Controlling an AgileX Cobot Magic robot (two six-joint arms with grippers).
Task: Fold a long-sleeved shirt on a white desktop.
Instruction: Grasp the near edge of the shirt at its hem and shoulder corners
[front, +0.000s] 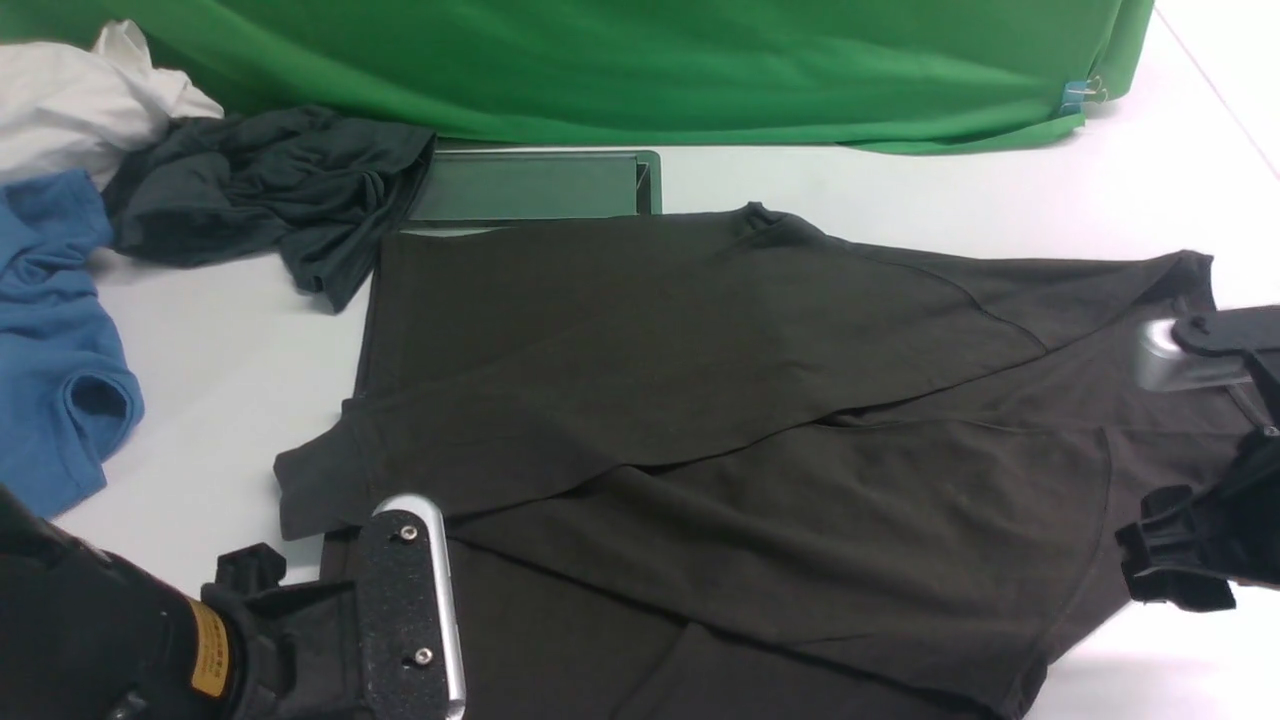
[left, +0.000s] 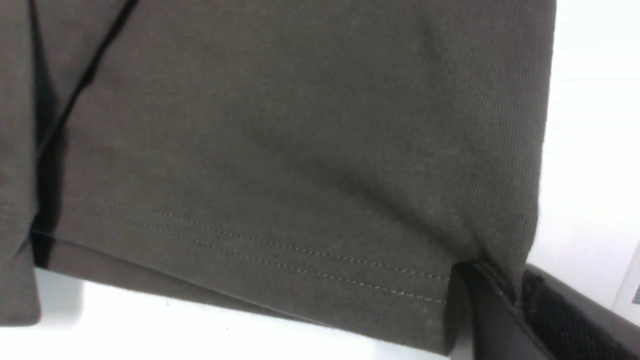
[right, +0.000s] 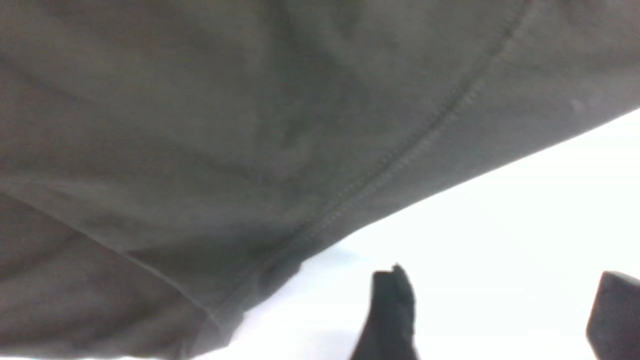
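Grips the hem of the long-sleeved shirt (front: 700, 400) in the tightly closed left gripper (left: 515, 300), holds the right gripper (right: 505, 315) spread wide, empty, over the white desktop (right: 500, 210).

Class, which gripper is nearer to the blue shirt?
Left. The left gripper pinches the dark shirt at its hem corner, on the same side as the blue shirt; the right gripper is open at the dark shirt's opposite end.

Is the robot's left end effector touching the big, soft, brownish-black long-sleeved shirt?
Touching. The left wrist view shows the left end effector closed on the brownish-black long-sleeved shirt, with the stitched hem corner pinched in its grip.
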